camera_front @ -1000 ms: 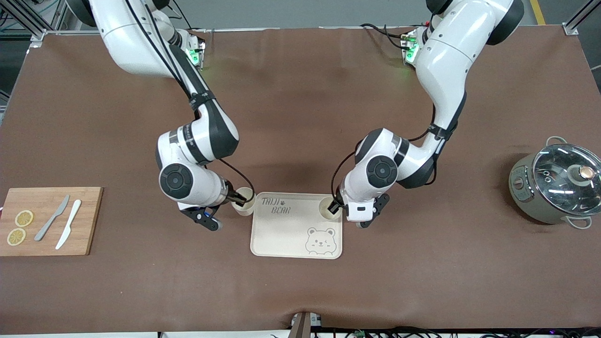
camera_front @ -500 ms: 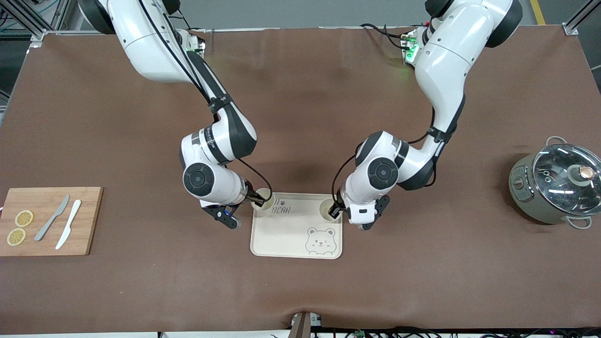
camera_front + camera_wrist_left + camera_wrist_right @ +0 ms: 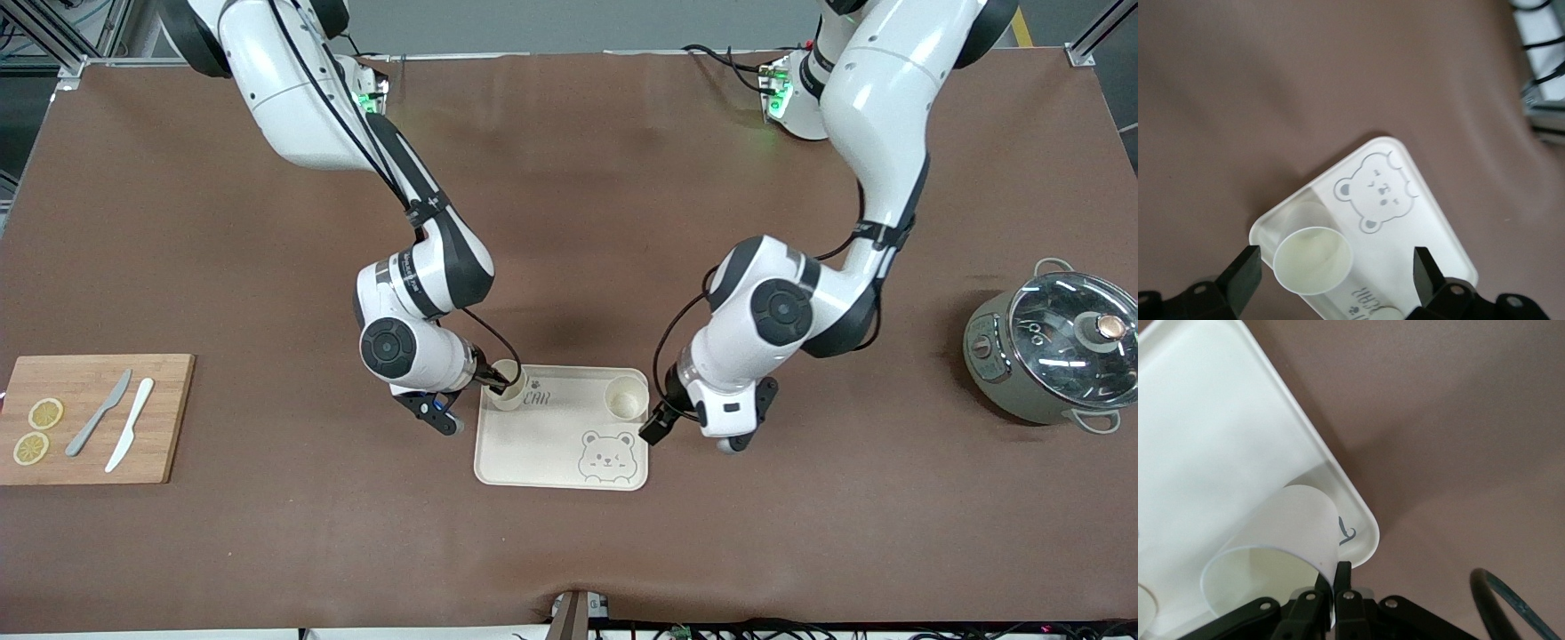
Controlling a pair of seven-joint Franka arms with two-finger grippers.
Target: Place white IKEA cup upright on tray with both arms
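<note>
Two white cups on the cream tray (image 3: 551, 444). One cup (image 3: 626, 397) upright and free in the tray corner toward the left arm's end of the table (image 3: 569, 551); other cup (image 3: 508, 384) in the corner toward the right arm's end, over the lettering, pinched at the rim.

Risks, as judged:
- Held cup gripped on thin rim wall only; could tip or skid on opening if base not flat on tray.
- Sits close to tray lip; base on the raised edge would leave it leaning.
- Free cup close to left tool; a careless swing could clip it.

Right tool (image 3: 494, 383): closed on cup rim, one finger inside, one outside, low over tray corner, wrist angled in from the right arm's end.

Left tool (image 3: 656, 430): fingers spread wide, holding nothing, raised well clear of the tray, free cup below and between the spread fingers in its wrist view (image 3: 1313, 260).
</note>
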